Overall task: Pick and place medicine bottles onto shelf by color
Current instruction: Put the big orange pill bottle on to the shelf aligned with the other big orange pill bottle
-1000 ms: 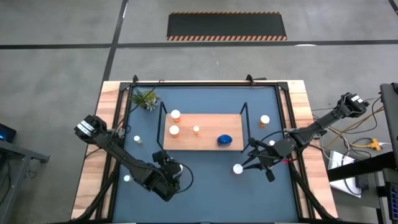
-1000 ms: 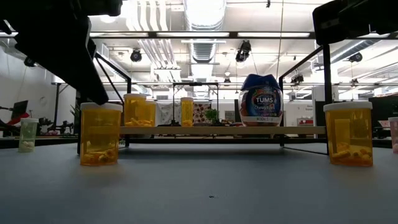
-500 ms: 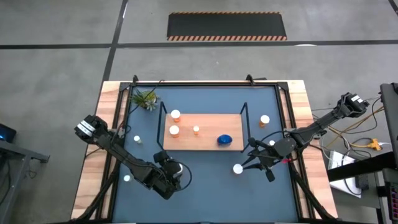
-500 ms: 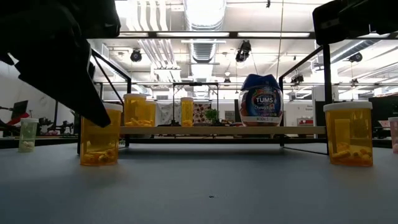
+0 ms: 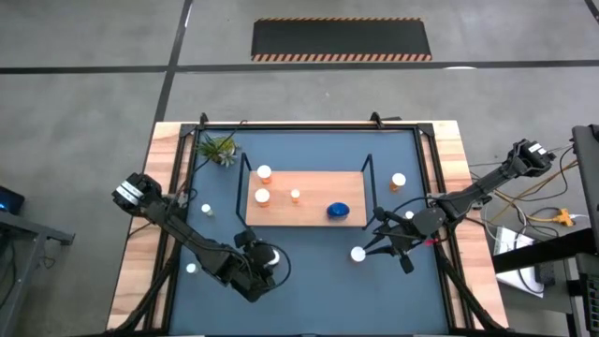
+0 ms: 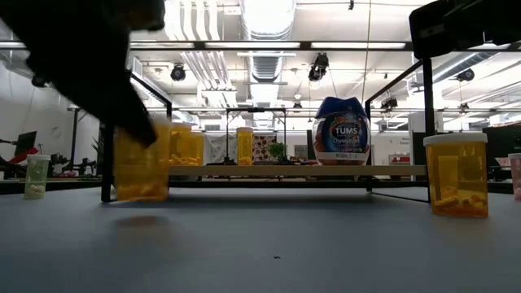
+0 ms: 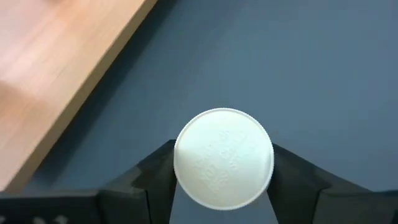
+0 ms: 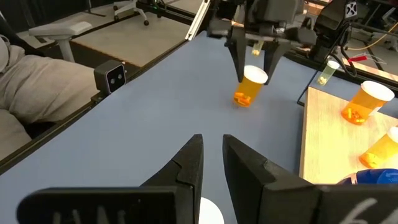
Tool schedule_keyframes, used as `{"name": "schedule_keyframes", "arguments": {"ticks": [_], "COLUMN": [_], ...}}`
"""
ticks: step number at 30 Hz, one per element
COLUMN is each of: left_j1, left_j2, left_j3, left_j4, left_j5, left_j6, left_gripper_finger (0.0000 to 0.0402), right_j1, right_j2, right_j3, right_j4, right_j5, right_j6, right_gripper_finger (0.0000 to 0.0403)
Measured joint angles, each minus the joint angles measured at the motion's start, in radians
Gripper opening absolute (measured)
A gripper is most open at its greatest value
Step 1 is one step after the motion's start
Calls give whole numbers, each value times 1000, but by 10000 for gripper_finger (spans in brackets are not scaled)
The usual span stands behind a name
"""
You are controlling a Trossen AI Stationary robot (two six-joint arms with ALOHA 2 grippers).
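Observation:
My left gripper (image 5: 265,255) is shut on an orange bottle with a white cap (image 6: 142,167), near the mat's near-left part; the right wrist view also shows that bottle (image 8: 250,88). My right gripper (image 5: 372,243) is nearly shut and hovers just right of and above a second orange bottle (image 5: 357,254), which stands upright on the mat (image 6: 456,173). The shelf (image 5: 306,185) lies at mid-mat. It carries two orange bottles (image 5: 263,174) (image 5: 262,196), a tiny orange one (image 5: 295,195) and the blue bottle (image 5: 338,210). My left gripper pinches the orange bottle at its white cap (image 7: 224,158), one finger (image 7: 158,171) on each side, coming from above and pointing down. The bottle hangs below the fingers, slightly tilted and clear of the mat (image 8: 250,88).
Another orange bottle (image 5: 399,181) stands right of the shelf. Tiny white bottles (image 5: 206,210) (image 5: 190,269) stand on the left of the mat. A green plant (image 5: 220,148) sits at the far-left corner. Black wire frames (image 5: 245,187) rise at the shelf's short ends.
My left gripper came down over the orange bottle, then rose with it. The bottle, which stood on the mat, is now lifted clear, a little tilted and shifted slightly toward the table's right. The right arm kept still.

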Motion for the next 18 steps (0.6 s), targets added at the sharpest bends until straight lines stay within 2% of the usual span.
{"name": "schedule_keyframes", "arguments": {"ticks": [11,18], "left_j1": [60,126], "left_j2": [-1,-2], "left_j3": [181,203], "left_j4": [-34,-91], "left_j5": [-6,-6], "left_j6": [110,107], "left_gripper_finger": [196,197], "right_j1": [0,0], "right_j2": [0,0], "right_j3": [0,0], "right_j4": [0,-2], "right_j5": [0,0], "right_j6": [0,0], "right_gripper_finger": [52,52]}}
